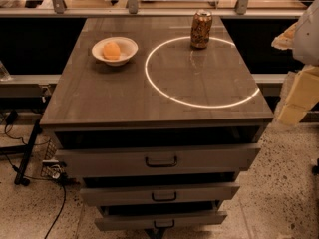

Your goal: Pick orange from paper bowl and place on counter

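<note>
Nearest are 3 partly open grey drawers [161, 159] under the flat grey-brown wood-grain counter [99, 98]. On the side farthest from the gripper, the small round matte orange [111, 50] sits inside the shallow white paper bowl [130, 46]. Closer to the gripper comes a large glowing white circle [199, 105], with a brownish-gold drink can [201, 29] on its far edge. The cream-coloured gripper [296, 101] hangs beyond the counter's edge, well apart from the bowl; it is open. Nothing looks done yet: reaching, grasping, lifting and placing are all left.
</note>
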